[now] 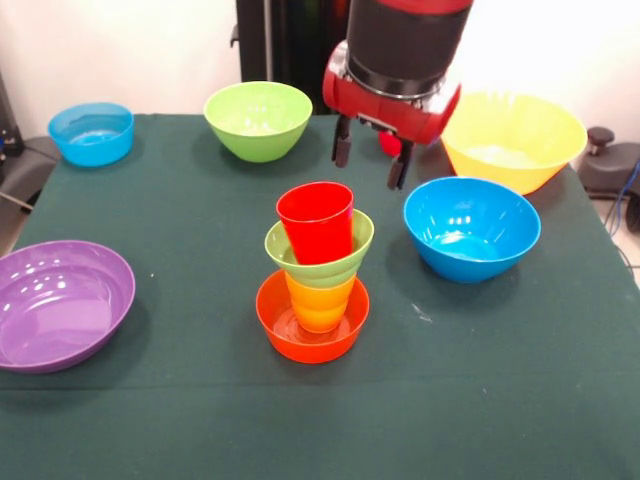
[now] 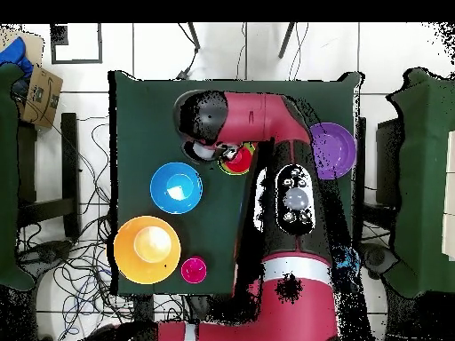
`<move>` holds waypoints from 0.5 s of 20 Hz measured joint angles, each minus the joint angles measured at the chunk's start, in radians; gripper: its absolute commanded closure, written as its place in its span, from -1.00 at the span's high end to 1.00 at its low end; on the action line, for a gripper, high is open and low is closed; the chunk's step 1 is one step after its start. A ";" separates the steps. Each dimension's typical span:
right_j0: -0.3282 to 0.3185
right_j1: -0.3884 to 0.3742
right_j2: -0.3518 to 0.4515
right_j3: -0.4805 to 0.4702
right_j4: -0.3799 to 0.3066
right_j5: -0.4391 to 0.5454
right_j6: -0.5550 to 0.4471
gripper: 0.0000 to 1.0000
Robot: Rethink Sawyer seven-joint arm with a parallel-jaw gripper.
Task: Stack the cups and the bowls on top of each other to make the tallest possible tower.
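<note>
The tower stands mid-table: a small orange bowl (image 1: 312,335), a yellow-orange cup (image 1: 320,302), a small green bowl (image 1: 322,252) and a red cup (image 1: 316,222) on top. From overhead only the red cup (image 2: 238,160) and the green bowl's rim show beside the arm. My gripper (image 1: 371,155) hangs open and empty above the tower, a little to its right, touching nothing. The pink-magenta cup (image 2: 194,269) stands by the large yellow bowl (image 1: 513,140); in the front view it peeks out behind my fingers (image 1: 392,143).
A blue bowl (image 1: 471,228) sits right of the tower. A green bowl (image 1: 258,120) and a smaller blue bowl (image 1: 91,133) stand at the far side. A wide purple bowl (image 1: 60,303) lies at the left edge. The arm (image 2: 284,195) covers much of the overhead view.
</note>
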 measured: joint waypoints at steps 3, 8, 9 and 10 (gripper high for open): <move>0.000 -0.014 0.001 0.000 0.000 0.000 0.000 1.00; -0.002 -0.039 0.005 0.003 0.000 0.000 0.000 1.00; -0.003 -0.044 0.005 0.006 0.000 0.000 0.000 1.00; -0.006 -0.053 0.005 0.018 0.000 -0.003 0.000 1.00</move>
